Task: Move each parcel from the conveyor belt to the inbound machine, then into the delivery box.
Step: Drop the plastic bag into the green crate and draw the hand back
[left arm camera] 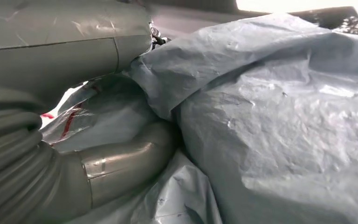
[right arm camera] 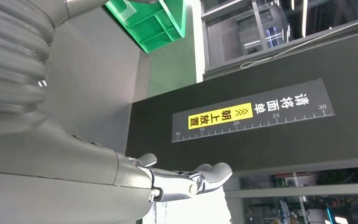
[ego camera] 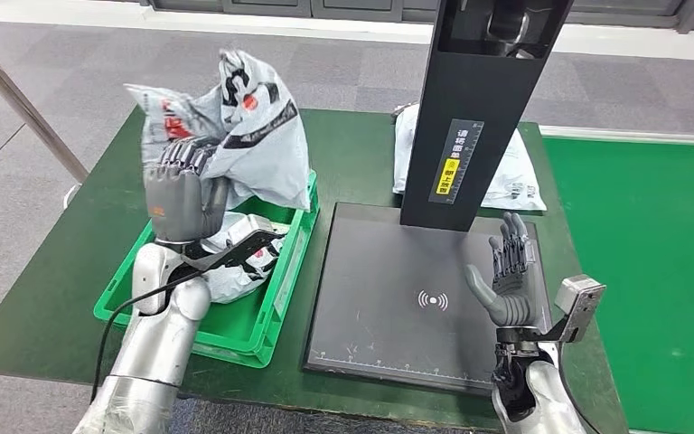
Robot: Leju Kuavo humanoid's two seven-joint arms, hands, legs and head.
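Observation:
My left hand (ego camera: 181,185) grips a crumpled grey plastic parcel (ego camera: 235,127) and holds it up above the green delivery box (ego camera: 285,271). Up close in the left wrist view, the grey film of that parcel (left arm camera: 279,116) wraps over my thumb (left arm camera: 121,161). A second grey parcel (ego camera: 239,258) lies inside the box under my wrist. My right hand (ego camera: 506,271) is open, fingers spread, hovering over the right side of the black inbound machine plate (ego camera: 389,298). Another white-grey parcel (ego camera: 511,176) lies behind the machine's black column (ego camera: 470,99).
The box and machine stand on a green table (ego camera: 81,262). The green conveyor belt (ego camera: 642,271) runs along the right. A metal pole (ego camera: 18,99) slants at the far left. The column's yellow label (right arm camera: 219,116) faces my right hand (right arm camera: 182,179).

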